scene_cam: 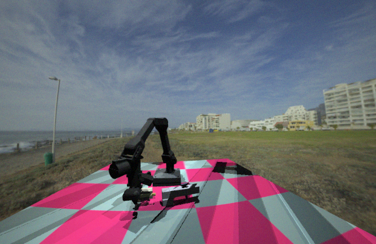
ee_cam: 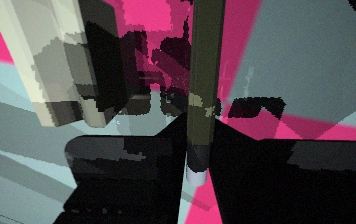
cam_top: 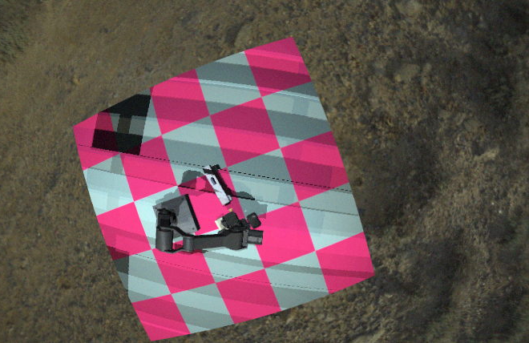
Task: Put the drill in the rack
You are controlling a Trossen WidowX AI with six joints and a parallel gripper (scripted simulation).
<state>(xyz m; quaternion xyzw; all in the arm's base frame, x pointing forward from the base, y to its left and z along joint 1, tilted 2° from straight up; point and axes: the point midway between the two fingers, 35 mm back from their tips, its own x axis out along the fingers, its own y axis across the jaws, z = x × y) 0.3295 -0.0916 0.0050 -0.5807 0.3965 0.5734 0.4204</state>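
My gripper (ee_cam: 193,118) (cam_top: 231,217) (scene_cam: 135,198) is shut on the drill (ee_cam: 205,65), a thin olive rod with a white end that runs up between the dark fingers in the wrist view. The gripper hangs low over the checkered table (cam_top: 297,242) (scene_cam: 245,218). The rack (cam_top: 217,185) (scene_cam: 179,192), a long grey and white block, lies a short way beyond the gripper, apart from it. A cream block (ee_cam: 55,65) (cam_top: 220,222) (scene_cam: 146,190) sits close beside the fingers; I cannot tell whether it touches the drill. The key is not visible.
The arm's base (cam_top: 180,214) (scene_cam: 167,177) stands behind the gripper, close to the rack. A dark patch (cam_top: 123,121) (scene_cam: 228,168) marks the table's far corner. The table edges drop off to rough ground on all sides.
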